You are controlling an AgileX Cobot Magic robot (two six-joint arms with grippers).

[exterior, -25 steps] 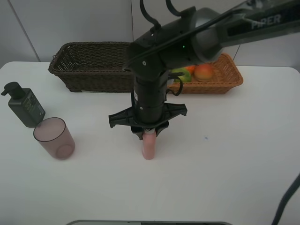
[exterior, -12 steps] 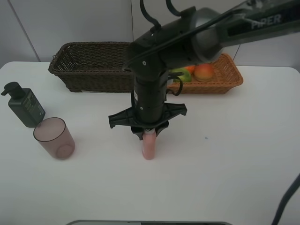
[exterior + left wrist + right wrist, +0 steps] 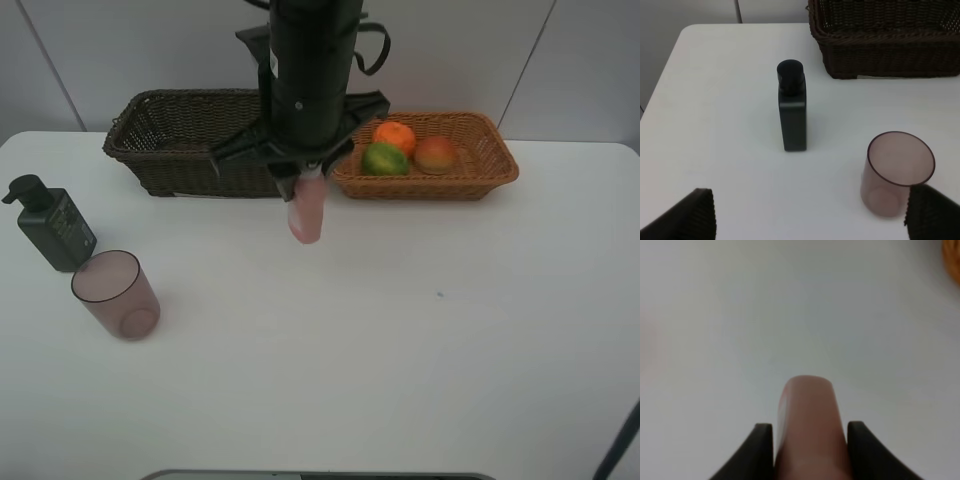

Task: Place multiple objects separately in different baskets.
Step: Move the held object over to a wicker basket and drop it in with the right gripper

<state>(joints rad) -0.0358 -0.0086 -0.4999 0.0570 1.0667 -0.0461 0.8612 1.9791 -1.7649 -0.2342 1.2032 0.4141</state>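
Carry step. Holds pink bottle (image 3: 306,215) pinched tight in right gripper (image 3: 305,187), clear of table (image 3: 450,350), just before dark basket (image 3: 180,160). Has left gripper (image 3: 810,215) spread wide, empty, near pump bottle (image 3: 792,117) and cup (image 3: 897,170). Probably needs moving over basket rim, then releasing.

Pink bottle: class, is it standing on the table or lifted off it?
Lifted. The pink bottle hangs clamped in the right gripper's jaws, clear of the table.

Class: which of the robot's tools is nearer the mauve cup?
Left. The open left tool has the mauve cup right beside one of its fingers. The right tool, shut on the pink bottle, is raised by the dark brown basket, well away from the cup.
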